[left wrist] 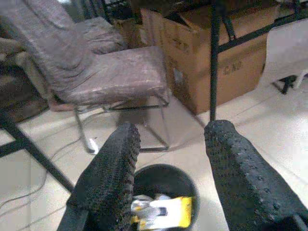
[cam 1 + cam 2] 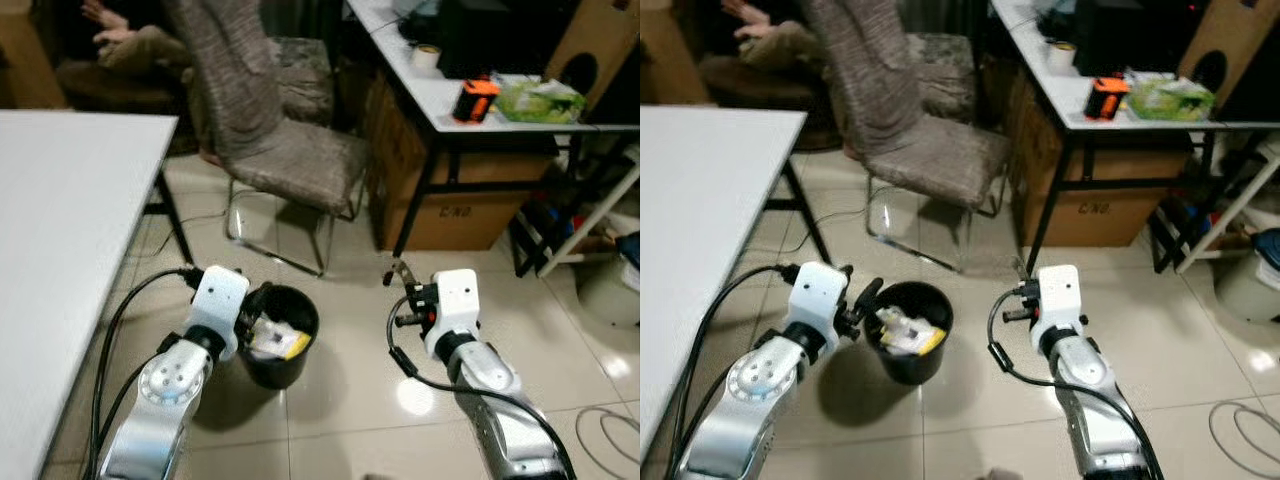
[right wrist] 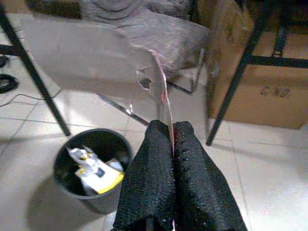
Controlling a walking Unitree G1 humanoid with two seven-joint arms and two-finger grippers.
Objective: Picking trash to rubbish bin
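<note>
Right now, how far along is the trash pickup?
Done: the black bin already holds crumpled wrappers, and the left hand is open above it. In hand: the right hand pinches a thin clear plastic piece. Left: carry that across to the bin and drop it.

Two bins (image 2: 280, 335), two grey chairs, two tables (image 2: 70, 230), two claws (image 1: 168, 168).

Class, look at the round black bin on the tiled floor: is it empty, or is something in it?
Not empty. The round black plastic rubbish bin stands upright and holds crumpled white and yellow wrappers, seen below its rim.
</note>
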